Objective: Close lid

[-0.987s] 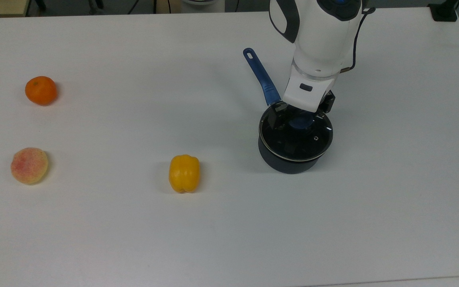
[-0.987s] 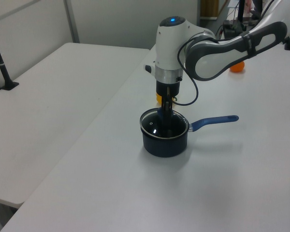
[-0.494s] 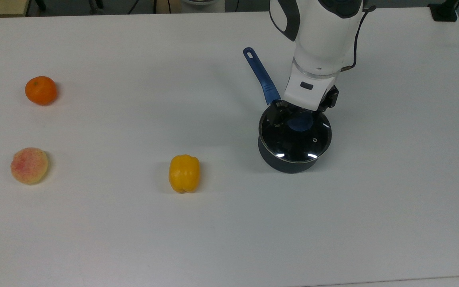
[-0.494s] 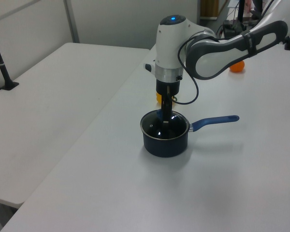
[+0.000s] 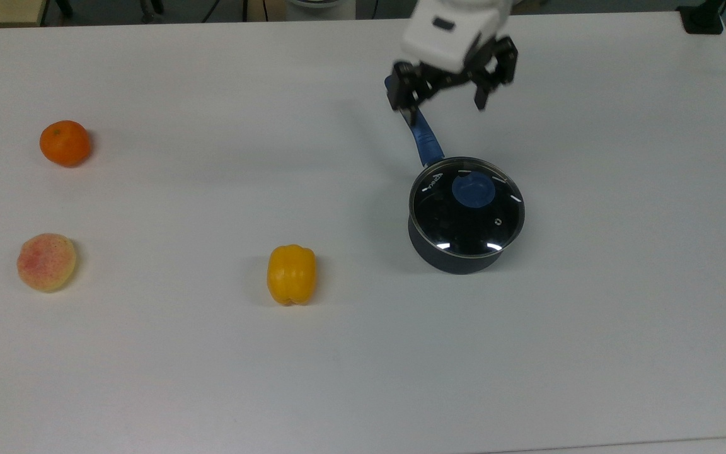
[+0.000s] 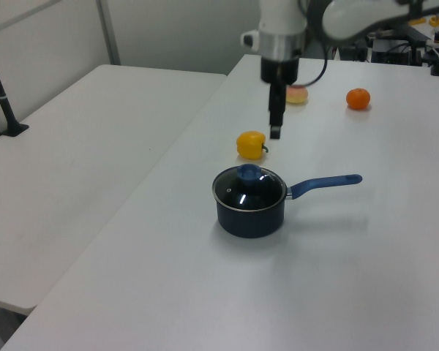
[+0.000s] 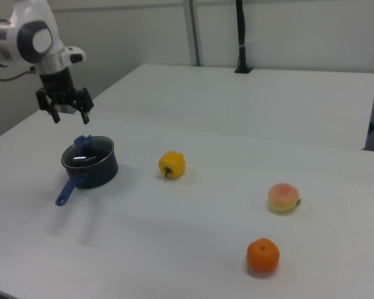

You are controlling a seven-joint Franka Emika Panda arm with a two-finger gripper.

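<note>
The round glass lid (image 5: 467, 214) (image 6: 249, 189) (image 7: 87, 152) with its blue knob (image 5: 473, 190) sits flat on the dark saucepan (image 5: 457, 258) (image 6: 250, 216) (image 7: 96, 172), whose blue handle (image 5: 423, 135) (image 6: 325, 183) (image 7: 67, 191) sticks out to one side. My gripper (image 5: 443, 101) (image 6: 275, 131) (image 7: 69, 116) hangs well above the pan, open and holding nothing, its fingers (image 5: 401, 101) spread wide. In the top view it is over the pan's handle.
A yellow bell pepper (image 5: 291, 274) (image 6: 251, 144) (image 7: 171, 164) lies near the pan. A peach (image 5: 46, 261) (image 7: 283, 197) and an orange (image 5: 64, 143) (image 6: 358, 98) (image 7: 262, 255) lie farther off on the white table (image 5: 212, 378).
My gripper let go of the lid's knob, opened and rose clear of the pan, moving up in the top view. The lid stays settled on the saucepan.
</note>
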